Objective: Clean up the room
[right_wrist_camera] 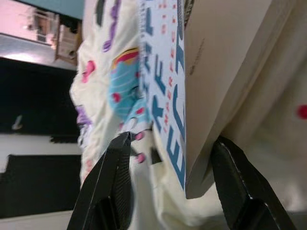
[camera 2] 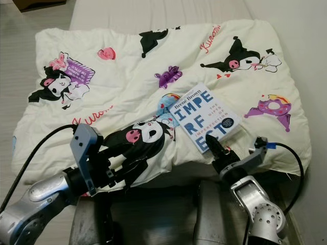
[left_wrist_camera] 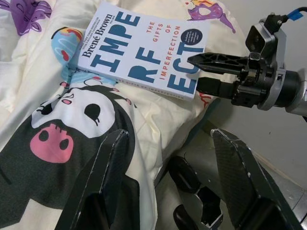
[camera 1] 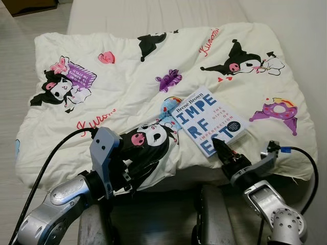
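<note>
A white and blue paperback book (camera 1: 209,121) lies on a cream quilt (camera 1: 127,76) printed with cartoon characters. My right gripper (camera 1: 218,148) is at the book's near corner. In the right wrist view its open fingers (right_wrist_camera: 115,177) straddle that corner of the book (right_wrist_camera: 216,72), one over the cover and one at the underside, with a gap left on the cover side. My left gripper (left_wrist_camera: 168,134) is open and hovers over the quilt's near edge by a black and pink character print (left_wrist_camera: 57,139), to the left of the book.
The quilt lies on a pale mattress (camera 1: 153,15) that runs on behind it. Light wooden floor (camera 1: 13,56) is on the left, with a brown box (camera 1: 30,6) at the far left corner. A white wall (camera 1: 306,30) is on the right.
</note>
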Controlling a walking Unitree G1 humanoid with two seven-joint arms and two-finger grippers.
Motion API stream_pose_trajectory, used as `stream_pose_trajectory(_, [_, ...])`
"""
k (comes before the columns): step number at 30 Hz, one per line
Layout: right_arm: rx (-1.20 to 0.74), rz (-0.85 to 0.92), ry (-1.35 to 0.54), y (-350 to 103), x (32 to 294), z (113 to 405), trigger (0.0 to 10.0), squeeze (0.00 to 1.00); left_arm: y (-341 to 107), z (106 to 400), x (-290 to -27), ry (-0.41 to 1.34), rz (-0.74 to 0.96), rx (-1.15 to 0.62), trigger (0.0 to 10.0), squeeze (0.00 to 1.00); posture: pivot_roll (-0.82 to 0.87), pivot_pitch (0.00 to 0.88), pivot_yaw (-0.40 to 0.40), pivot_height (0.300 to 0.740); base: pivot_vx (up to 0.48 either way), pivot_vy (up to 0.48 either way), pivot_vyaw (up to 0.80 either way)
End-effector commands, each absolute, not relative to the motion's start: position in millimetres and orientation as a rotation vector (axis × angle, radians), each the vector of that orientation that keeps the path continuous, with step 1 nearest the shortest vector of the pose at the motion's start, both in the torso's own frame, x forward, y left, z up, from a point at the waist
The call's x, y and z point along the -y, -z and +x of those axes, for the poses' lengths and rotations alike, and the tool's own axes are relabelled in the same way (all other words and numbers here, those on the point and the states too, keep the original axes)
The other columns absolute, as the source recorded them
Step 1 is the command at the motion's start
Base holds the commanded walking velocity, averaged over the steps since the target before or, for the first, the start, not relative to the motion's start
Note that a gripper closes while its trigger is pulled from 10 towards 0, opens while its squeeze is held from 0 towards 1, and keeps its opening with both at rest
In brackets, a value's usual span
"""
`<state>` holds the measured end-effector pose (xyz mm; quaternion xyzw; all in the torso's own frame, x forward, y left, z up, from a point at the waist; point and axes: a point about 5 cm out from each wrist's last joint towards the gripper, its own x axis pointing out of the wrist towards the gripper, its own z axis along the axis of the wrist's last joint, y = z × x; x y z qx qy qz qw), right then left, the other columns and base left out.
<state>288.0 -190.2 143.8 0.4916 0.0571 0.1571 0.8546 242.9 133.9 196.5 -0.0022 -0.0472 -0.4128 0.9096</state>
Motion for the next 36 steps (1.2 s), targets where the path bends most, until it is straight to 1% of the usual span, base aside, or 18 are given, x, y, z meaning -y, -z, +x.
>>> stream_pose_trajectory(1, [-0.131,1.049,-0.376,-143.7,181.7,286.8,10.0,0.0,-195.0,239.9,-132.9,0.866,-0.02,0.088,10.0,0.0,0.06,0.377,0.028,0.527,0.0,0.0,0.0])
stream_pose_trajectory(2, [-0.132,1.052,-0.37,-142.9,181.4,287.9,4.5,0.0,-195.0,239.8,-132.9,0.865,-0.018,0.088,10.0,0.0,0.06,0.375,0.027,0.527,0.0,0.0,0.0])
stream_pose_trajectory(3, [-0.133,1.053,-0.362,-142.1,181.4,288.9,10.0,0.0,-194.8,239.7,-133.1,0.864,-0.017,0.087,10.0,0.0,0.06,0.375,0.026,0.527,0.0,0.0,0.0])
stream_pose_trajectory(5, [-0.133,1.053,-0.362,-142.1,181.4,288.9,10.0,0.0,-194.8,239.7,-133.1,0.864,-0.017,0.087,10.0,0.0,0.06,0.375,0.026,0.527,0.0,0.0,0.0])
stream_pose_trajectory(6, [-0.131,1.061,-0.359,-141.8,181.2,289.9,10.0,0.4,-194.6,239.8,-133.3,0.863,-0.015,0.087,10.0,0.0,0.06,0.374,0.027,0.527,0.0,0.0,0.0])
stream_pose_trajectory(7, [-0.131,1.061,-0.359,-141.8,181.2,289.9,10.0,0.4,-194.6,239.8,-133.3,0.863,-0.015,0.087,10.0,0.0,0.06,0.374,0.027,0.527,0.0,0.0,0.0])
stream_pose_trajectory(8, [-0.134,1.062,-0.354,-141.3,181.6,290.8,10.0,1.0,-194.5,239.9,-133.4,0.862,-0.013,0.086,10.0,0.0,0.06,0.374,0.025,0.527,0.0,0.0,0.0])
stream_pose_trajectory(17, [-0.129,1.066,-0.364,-144.3,181.1,293.7,10.0,1.0,-194.6,240.5,-133.3,0.861,-0.004,0.087,10.0,0.0,0.06,0.372,0.026,0.527,0.0,0.0,0.0])
stream_pose_trajectory(18, [-0.13,1.063,-0.365,-144.6,180.0,295.2,10.0,0.55,-194.6,240.8,-133.4,0.861,-0.002,0.088,10.0,0.0,0.06,0.372,0.026,0.527,0.0,0.0,0.0])
stream_pose_trajectory(19, [-0.133,1.057,-0.364,-144.7,179.3,296.4,10.0,0.32,-194.7,241.0,-133.4,0.86,0.002,0.089,10.0,0.0,0.06,0.372,0.025,0.527,0.0,0.0,0.0])
stream_pose_trajectory(20, [-0.133,1.057,-0.364,-144.7,179.3,296.4,10.0,0.32,-194.7,241.0,-133.4,0.86,0.002,0.089,10.0,0.0,0.06,0.372,0.025,0.527,0.0,0.0,0.0])
stream_pose_trajectory(21, [-0.132,1.054,-0.365,-144.9,178.7,297.2,10.0,0.0,-194.8,241.1,-133.4,0.86,0.003,0.09,10.0,0.0,0.06,0.373,0.025,0.527,0.0,0.0,0.0])
stream_pose_trajectory(22, [-0.127,1.056,-0.368,-145.6,178.3,297.8,10.0,0.0,-194.9,241.1,-133.4,0.859,0.005,0.091,10.0,0.0,0.06,0.373,0.025,0.527,0.0,0.0,0.0])
stream_pose_trajectory(23, [-0.119,1.066,-0.371,-146.5,178.2,298.2,5.5,0.0,-194.9,241.1,-133.4,0.857,0.007,0.092,10.0,0.0,0.06,0.37,0.024,0.527,0.0,0.0,0.0])
stream_pose_trajectory(24, [-0.111,1.074,-0.369,-147.2,178.4,298.7,2.1,0.0,-194.9,241.0,-133.4,0.857,0.006,0.093,10.0,0.0,0.06,0.37,0.024,0.527,0.0,0.0,0.0])
stream_pose_trajectory(25, [-0.111,1.074,-0.369,-147.2,178.4,298.7,2.1,0.0,-194.9,241.0,-133.4,0.857,0.006,0.093,10.0,0.0,0.06,0.37,0.024,0.527,0.0,0.0,0.0])
stream_pose_trajectory(26, [-0.101,1.086,-0.372,-148.1,178.9,299.2,0.0,0.0,-194.8,241.0,-133.3,0.856,0.007,0.094,10.0,0.0,0.06,0.37,0.022,0.527,0.0,0.0,0.0])
stream_pose_trajectory(36, [-0.084,1.096,-0.377,-150.6,178.7,301.8,0.0,0.0,-195.9,241.8,-134.1,0.851,0.012,0.103,10.0,0.0,0.07,0.366,0.021,0.527,0.0,0.0,0.0])
